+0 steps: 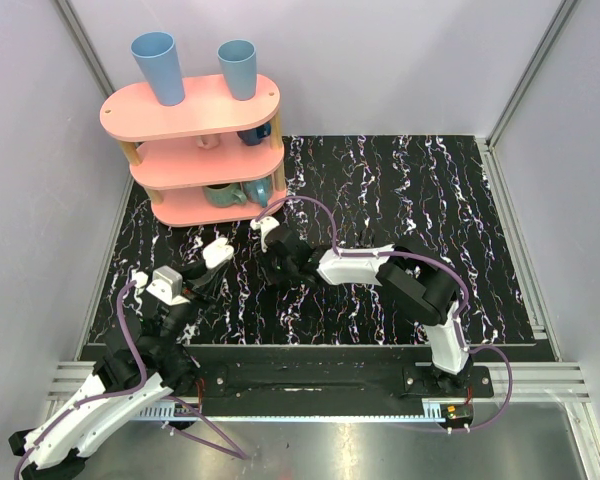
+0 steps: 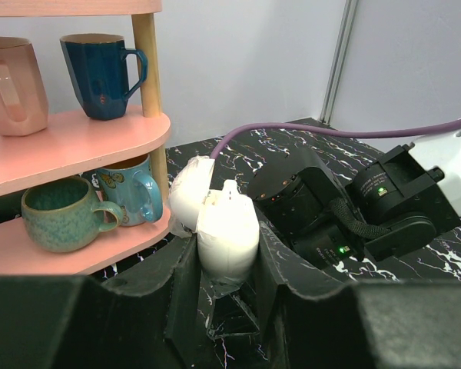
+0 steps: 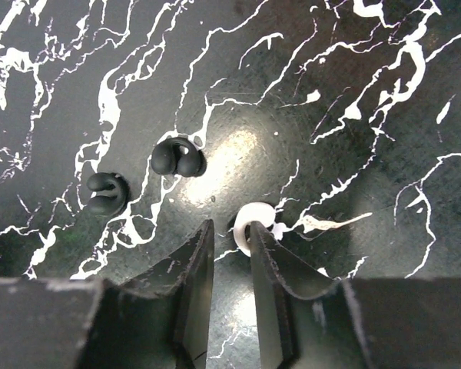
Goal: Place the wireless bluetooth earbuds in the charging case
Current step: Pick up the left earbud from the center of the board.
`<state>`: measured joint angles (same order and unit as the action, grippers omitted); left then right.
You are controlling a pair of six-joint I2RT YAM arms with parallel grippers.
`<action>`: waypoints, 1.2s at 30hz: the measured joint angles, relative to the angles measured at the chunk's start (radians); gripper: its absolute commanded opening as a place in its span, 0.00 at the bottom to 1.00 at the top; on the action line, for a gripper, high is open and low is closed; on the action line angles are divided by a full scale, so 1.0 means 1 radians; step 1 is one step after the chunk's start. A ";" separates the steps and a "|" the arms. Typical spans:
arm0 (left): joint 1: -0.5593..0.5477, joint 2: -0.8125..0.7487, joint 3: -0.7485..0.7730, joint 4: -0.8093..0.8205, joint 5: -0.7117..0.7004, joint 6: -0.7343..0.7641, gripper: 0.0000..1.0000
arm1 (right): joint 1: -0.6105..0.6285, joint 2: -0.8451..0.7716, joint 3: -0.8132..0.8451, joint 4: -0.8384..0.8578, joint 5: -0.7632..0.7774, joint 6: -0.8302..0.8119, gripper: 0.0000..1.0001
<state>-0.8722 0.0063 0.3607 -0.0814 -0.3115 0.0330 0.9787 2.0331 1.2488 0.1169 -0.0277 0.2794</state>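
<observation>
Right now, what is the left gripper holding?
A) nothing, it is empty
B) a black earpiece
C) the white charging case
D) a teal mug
C: in the left wrist view the left gripper is clamped on both sides of the white charging case, which stands upright in its grasp.

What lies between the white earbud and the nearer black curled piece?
Only bare marbled tabletop with a glare patch separates the white earbud from the black curled piece, as the right wrist view shows.
</observation>
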 measured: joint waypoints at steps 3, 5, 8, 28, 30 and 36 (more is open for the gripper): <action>0.000 0.000 0.000 0.000 0.000 0.000 0.00 | 0.000 0.000 0.003 -0.011 0.017 -0.010 0.30; 0.000 0.000 0.000 0.000 0.000 0.000 0.00 | 0.000 0.000 0.006 -0.018 0.026 -0.014 0.28; 0.000 0.000 0.000 0.000 0.000 -0.003 0.00 | 0.000 0.000 0.012 -0.033 0.040 -0.022 0.24; 0.000 0.000 0.000 0.000 0.010 -0.003 0.00 | 0.000 -0.152 -0.008 -0.092 0.081 0.115 0.00; 0.000 0.000 0.000 0.000 0.012 -0.003 0.00 | -0.001 -0.226 -0.023 -0.093 0.096 0.164 0.00; 0.000 0.000 0.000 0.001 0.012 -0.002 0.00 | -0.006 -0.424 -0.085 -0.093 0.166 0.370 0.00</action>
<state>-0.8722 0.0063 0.3607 -0.0803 -0.2993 0.0307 0.9730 1.6093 1.1637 0.0242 0.1383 0.6498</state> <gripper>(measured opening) 0.338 0.064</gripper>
